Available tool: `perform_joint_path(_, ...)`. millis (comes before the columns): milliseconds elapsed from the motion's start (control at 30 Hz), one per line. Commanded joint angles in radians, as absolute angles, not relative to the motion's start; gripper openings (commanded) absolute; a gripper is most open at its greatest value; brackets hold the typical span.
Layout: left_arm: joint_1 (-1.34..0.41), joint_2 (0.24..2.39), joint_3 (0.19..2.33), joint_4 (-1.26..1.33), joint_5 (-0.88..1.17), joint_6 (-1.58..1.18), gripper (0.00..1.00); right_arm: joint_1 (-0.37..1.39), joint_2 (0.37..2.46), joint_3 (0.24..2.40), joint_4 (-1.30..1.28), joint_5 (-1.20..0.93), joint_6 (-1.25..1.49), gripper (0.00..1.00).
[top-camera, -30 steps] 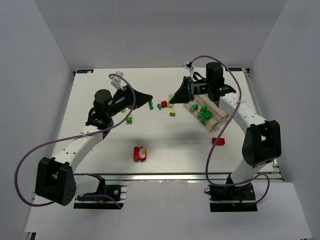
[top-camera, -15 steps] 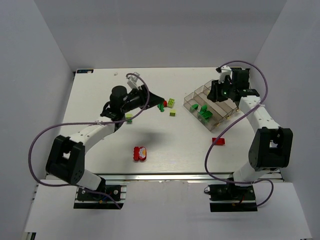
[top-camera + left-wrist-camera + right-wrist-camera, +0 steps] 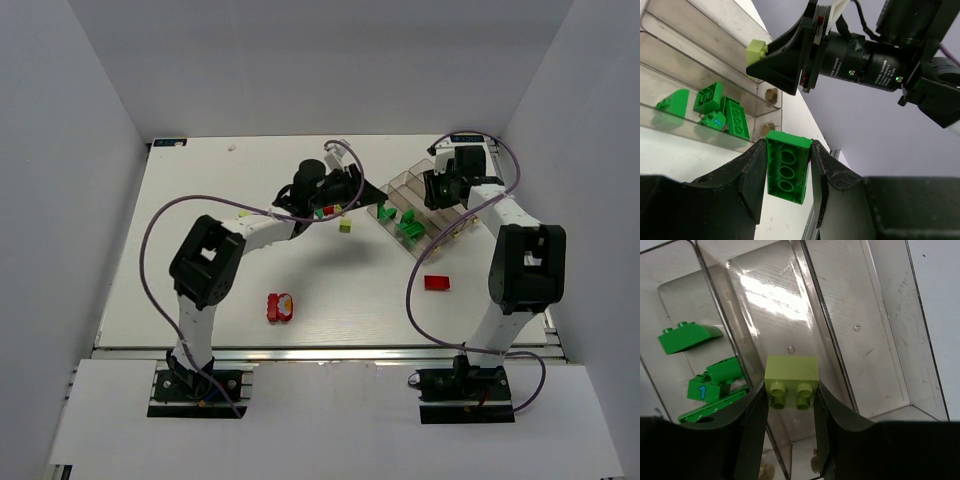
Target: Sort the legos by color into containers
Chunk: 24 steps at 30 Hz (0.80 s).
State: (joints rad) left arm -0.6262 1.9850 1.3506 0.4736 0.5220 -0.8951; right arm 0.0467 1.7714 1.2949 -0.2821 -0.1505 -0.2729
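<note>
Two bricks gripped at the tray

Top external: left gripper point(image 3: 372, 196) sits at the near-left corner of the clear plastic organiser tray point(image 3: 398, 185). Right gripper point(image 3: 432, 190) hangs over the tray's far side. Dark green bricks point(image 3: 408, 222) lie in one compartment. Loose on the white table point(image 3: 340, 290) are a red brick point(image 3: 436, 283) near the tray, a small yellow-green brick point(image 3: 345, 227) just left of it, and a red cluster point(image 3: 280, 307) well apart.

Left wrist: jaws clenched on a dark green studded plastic brick point(image 3: 786, 172), hollow underside facing the camera, just beside the tray wall.

Right wrist: jaws clamped on a pale yellow-green studded plastic brick point(image 3: 791, 371), studs toward the camera, above the compartment next to the green one.
</note>
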Motion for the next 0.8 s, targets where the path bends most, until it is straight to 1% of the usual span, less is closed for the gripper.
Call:
perform_joint_path(0, -0.65, 2.04, 1.468, 0.508, 0.496, -0.917, 0.0, 0.032, 1.795, 1.362, -0.241, -0.12, -0.29, 0.22)
perform_joint_path(33, -0.658, 2.08, 1.488, 0.505, 0.48, -0.917, 0.0, 0.032, 1.802, 1.368, -0.239, -0.12, -0.29, 0.29)
perform_joint_path(100, -0.666, 2.118, 1.528, 0.497, 0.466, -0.916, 0.0, 0.028, 1.821, 1.381, -0.238, -0.124, -0.291, 0.39)
perform_joint_path(133, -0.67, 2.138, 1.573, 0.477, 0.457, -0.913, 0.0, 0.028, 1.825, 1.384, -0.238, -0.133, -0.291, 0.51)
perform_joint_path(167, -0.673, 2.178, 1.597, 0.468, 0.443, -0.899, 0.0, 0.026, 1.827, 1.384, -0.238, -0.138, -0.291, 0.57)
perform_joint_path(200, -0.683, 2.201, 1.624, 0.436, 0.437, -0.888, 0.0, 0.026, 1.827, 1.382, -0.241, -0.141, -0.291, 0.67)
perform_joint_path(267, -0.693, 2.244, 1.716, 0.391, 0.423, -0.862, 0.0, 0.023, 1.813, 1.378, -0.245, -0.159, -0.288, 0.76)
perform_joint_path(333, -0.706, 2.304, 1.796, 0.347, 0.402, -0.835, 0.0, 0.017, 1.795, 1.356, -0.247, -0.192, -0.278, 0.78)
perform_joint_path(433, -0.716, 2.351, 1.841, 0.342, 0.354, -0.83, 0.0, 0.012, 1.74, 1.313, -0.247, -0.248, -0.259, 0.81)
perform_joint_path(500, -0.721, 2.367, 1.868, 0.341, 0.33, -0.824, 0.0, -0.001, 1.688, 1.292, -0.256, -0.29, -0.259, 0.85)
perform_joint_path(533, -0.724, 2.381, 1.876, 0.33, 0.307, -0.822, 0.0, -0.02, 1.669, 1.27, -0.262, -0.345, -0.271, 0.89)
perform_joint_path(667, -0.724, 2.408, 1.901, 0.295, 0.275, -0.81, 0.0, -0.046, 1.559, 1.226, -0.302, -0.514, -0.334, 0.89)
perform_joint_path(733, -0.724, 2.419, 1.911, 0.269, 0.259, -0.798, 0.05, -0.061, 1.523, 1.203, -0.298, -0.592, -0.351, 0.89)
perform_joint_path(767, -0.723, 2.422, 1.916, 0.259, 0.255, -0.79, 0.11, -0.066, 1.493, 1.177, -0.281, -0.612, -0.359, 0.89)
